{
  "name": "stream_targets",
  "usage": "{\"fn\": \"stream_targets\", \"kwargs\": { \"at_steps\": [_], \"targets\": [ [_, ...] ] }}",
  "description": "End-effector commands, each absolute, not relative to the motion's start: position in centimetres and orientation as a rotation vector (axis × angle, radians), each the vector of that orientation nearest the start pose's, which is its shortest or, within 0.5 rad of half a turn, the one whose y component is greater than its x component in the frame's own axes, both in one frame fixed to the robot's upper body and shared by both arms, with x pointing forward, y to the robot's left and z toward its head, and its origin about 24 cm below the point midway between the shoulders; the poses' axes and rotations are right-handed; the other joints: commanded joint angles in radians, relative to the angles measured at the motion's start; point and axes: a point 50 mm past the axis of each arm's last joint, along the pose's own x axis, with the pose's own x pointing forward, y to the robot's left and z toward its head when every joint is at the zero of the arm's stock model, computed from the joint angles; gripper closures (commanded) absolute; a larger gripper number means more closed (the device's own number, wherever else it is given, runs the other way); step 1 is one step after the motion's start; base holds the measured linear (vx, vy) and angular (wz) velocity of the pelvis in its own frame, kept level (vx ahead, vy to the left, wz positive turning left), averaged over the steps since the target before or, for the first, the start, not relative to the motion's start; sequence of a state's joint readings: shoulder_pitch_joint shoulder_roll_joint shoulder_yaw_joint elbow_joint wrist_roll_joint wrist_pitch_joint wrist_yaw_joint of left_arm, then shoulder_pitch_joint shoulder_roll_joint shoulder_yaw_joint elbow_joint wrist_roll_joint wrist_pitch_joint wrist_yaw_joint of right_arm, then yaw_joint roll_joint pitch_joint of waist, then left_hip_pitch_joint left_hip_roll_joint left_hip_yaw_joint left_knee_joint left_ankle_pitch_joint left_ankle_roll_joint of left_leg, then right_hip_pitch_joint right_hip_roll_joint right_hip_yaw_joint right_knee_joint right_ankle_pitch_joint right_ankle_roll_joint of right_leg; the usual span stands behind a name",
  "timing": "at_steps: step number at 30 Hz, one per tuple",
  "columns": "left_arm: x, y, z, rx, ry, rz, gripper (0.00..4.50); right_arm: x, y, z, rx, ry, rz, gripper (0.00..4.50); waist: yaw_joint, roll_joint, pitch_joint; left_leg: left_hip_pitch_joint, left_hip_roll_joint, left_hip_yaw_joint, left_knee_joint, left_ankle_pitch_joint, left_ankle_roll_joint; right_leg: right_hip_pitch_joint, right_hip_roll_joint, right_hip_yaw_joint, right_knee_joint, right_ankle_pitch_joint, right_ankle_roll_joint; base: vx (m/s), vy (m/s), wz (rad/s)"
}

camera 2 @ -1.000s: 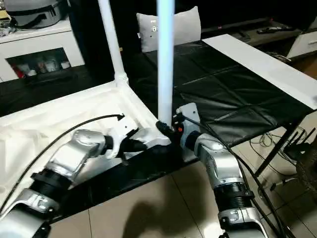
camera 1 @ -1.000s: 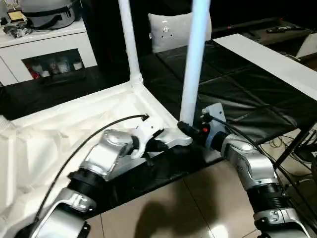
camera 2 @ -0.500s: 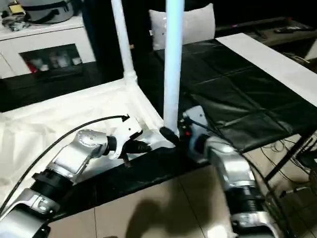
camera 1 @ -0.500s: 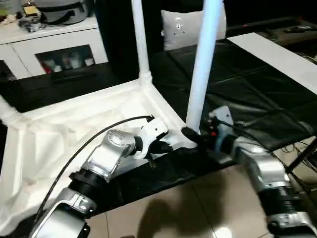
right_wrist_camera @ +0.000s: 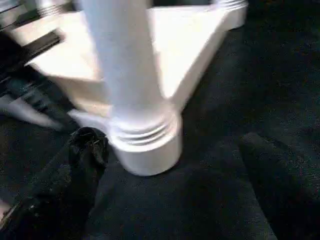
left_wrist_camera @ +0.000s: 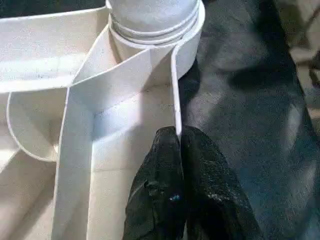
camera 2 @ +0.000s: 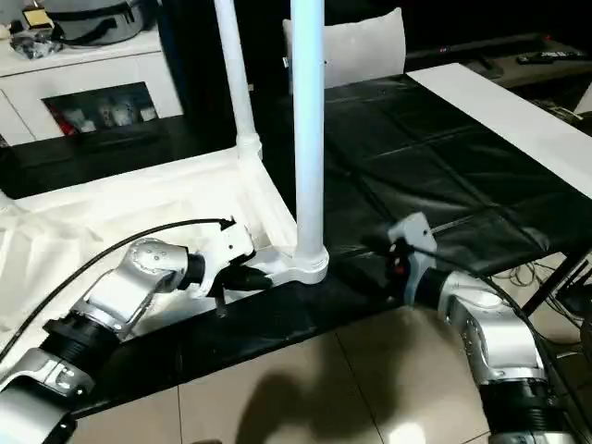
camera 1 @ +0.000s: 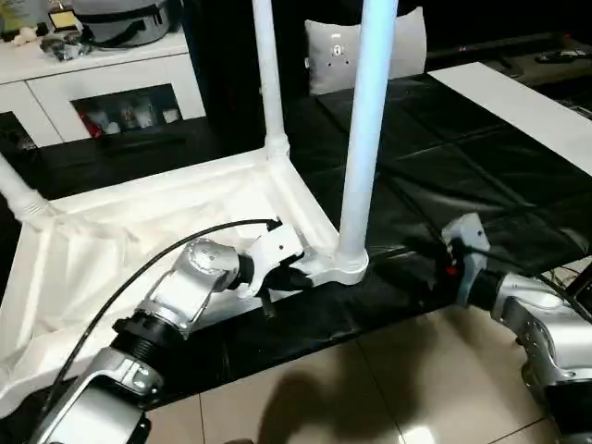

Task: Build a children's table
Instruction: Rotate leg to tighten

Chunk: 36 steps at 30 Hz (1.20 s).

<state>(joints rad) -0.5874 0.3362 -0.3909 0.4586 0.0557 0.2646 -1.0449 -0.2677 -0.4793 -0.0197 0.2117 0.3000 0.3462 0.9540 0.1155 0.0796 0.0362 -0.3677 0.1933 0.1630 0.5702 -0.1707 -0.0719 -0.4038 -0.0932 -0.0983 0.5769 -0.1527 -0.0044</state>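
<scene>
The children's table (camera 1: 185,213) lies upside down on a black mat, ribbed underside up. A near leg (camera 1: 365,139) stands upright in its corner socket (camera 1: 342,268), a second leg (camera 1: 266,74) rises at the far corner, and a third (camera 1: 17,190) leans at the left. My left gripper (camera 1: 285,275) is shut on the thin rim wall right beside the near socket, its fingertips (left_wrist_camera: 170,142) pinching that wall. My right gripper (camera 2: 375,248) stands open to the right of the near leg, apart from it. One finger (right_wrist_camera: 85,150) shows beside the socket.
The black mat (camera 1: 444,157) covers a low platform that ends at tiled floor (camera 1: 370,388) near me. A white cabinet with glass doors (camera 1: 111,92) stands at the back left, a grey cushion (camera 1: 333,51) behind the legs, a white board (camera 1: 518,102) at the right.
My right gripper has opened, left the near leg's base and drawn back to the right. The left gripper keeps its hold on the rim. The camera has shifted a little.
</scene>
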Motion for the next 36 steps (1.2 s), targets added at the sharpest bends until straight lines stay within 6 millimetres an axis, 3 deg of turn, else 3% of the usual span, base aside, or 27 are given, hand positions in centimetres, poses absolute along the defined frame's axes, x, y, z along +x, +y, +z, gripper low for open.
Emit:
{"fn": "stream_targets", "kwargs": {
  "at_steps": [1, 5, 10, 12, 13, 22, 24, 31, 36],
  "targets": [
    [30.7, 10.7, 4.3, 0.547, 0.542, -1.335, 4.50, 28.2, -20.1, 6.8, -0.030, 0.309, 0.928, 0.04, 0.008, -0.022, -0.058, 0.001, 0.023, -0.003, -0.058, -0.248, 0.075, 0.051, -0.053, 0.035, -0.086, -0.446, -0.117, 0.000, 0.000, 0.00],
    [29.9, 10.8, 4.6, 0.592, 0.522, -1.479, 4.50, 28.3, -18.8, 7.3, -0.066, 0.295, 1.060, 0.04, 0.011, -0.023, -0.058, 0.005, 0.028, -0.003, -0.060, -0.264, 0.069, 0.046, -0.055, 0.038, -0.084, -0.446, -0.124, 0.000, 0.000, 0.00],
    [29.4, 11.0, 4.8, 0.613, 0.537, -1.564, 4.50, 28.5, -18.4, 7.1, -0.093, 0.319, 1.129, 0.57, 0.031, -0.022, -0.060, 0.010, 0.036, -0.001, -0.059, -0.252, 0.063, 0.043, -0.056, 0.045, -0.070, -0.363, -0.166, 0.000, 0.000, 0.00],
    [29.2, 11.0, 4.8, 0.631, 0.541, -1.585, 4.50, 28.4, -18.0, 7.1, -0.084, 0.341, 1.205, 0.73, 0.035, -0.032, -0.063, 0.007, 0.035, 0.000, -0.058, -0.241, 0.063, 0.049, -0.056, 0.045, -0.064, -0.332, -0.176, 0.000, 0.000, 0.00],
    [29.2, 11.0, 4.8, 0.634, 0.541, -1.591, 4.50, 28.3, -17.8, 7.1, -0.083, 0.349, 1.233, 0.73, 0.037, -0.029, -0.063, 0.004, 0.035, -0.001, -0.059, -0.231, 0.066, 0.051, -0.058, 0.045, -0.061, -0.322, -0.179, 0.000, 0.000, 0.00],
    [29.2, 10.8, 4.8, 0.647, 0.534, -1.625, 4.50, 28.8, -16.9, 7.4, -0.093, 0.369, 1.335, 1.61, 0.043, -0.032, -0.062, 0.007, 0.035, 0.002, -0.056, -0.231, 0.062, 0.048, -0.059, 0.046, -0.065, -0.363, -0.169, 0.000, 0.000, 0.00],
    [29.1, 10.7, 4.8, 0.647, 0.533, -1.628, 4.50, 28.8, -16.9, 7.5, -0.084, 0.375, 1.354, 1.61, 0.048, -0.033, -0.063, 0.006, 0.034, 0.001, -0.055, -0.230, 0.062, 0.049, -0.059, 0.046, -0.064, -0.357, -0.167, 0.000, 0.000, 0.00],
    [29.1, 10.5, 4.7, 0.647, 0.530, -1.627, 4.50, 28.7, -16.9, 7.5, -0.070, 0.393, 1.388, 2.43, 0.051, -0.032, -0.065, 0.006, 0.034, 0.001, -0.053, -0.207, 0.064, 0.050, -0.058, 0.046, -0.060, -0.327, -0.176, 0.000, 0.000, 0.00],
    [29.1, 10.5, 4.6, 0.621, 0.531, -1.621, 4.50, 28.4, -16.9, 7.3, -0.036, 0.397, 1.404, 2.53, 0.051, -0.032, -0.065, 0.005, 0.034, 0.001, -0.053, -0.210, 0.063, 0.051, -0.057, 0.046, -0.060, -0.327, -0.175, 0.000, 0.000, 0.00]
  ]
}}
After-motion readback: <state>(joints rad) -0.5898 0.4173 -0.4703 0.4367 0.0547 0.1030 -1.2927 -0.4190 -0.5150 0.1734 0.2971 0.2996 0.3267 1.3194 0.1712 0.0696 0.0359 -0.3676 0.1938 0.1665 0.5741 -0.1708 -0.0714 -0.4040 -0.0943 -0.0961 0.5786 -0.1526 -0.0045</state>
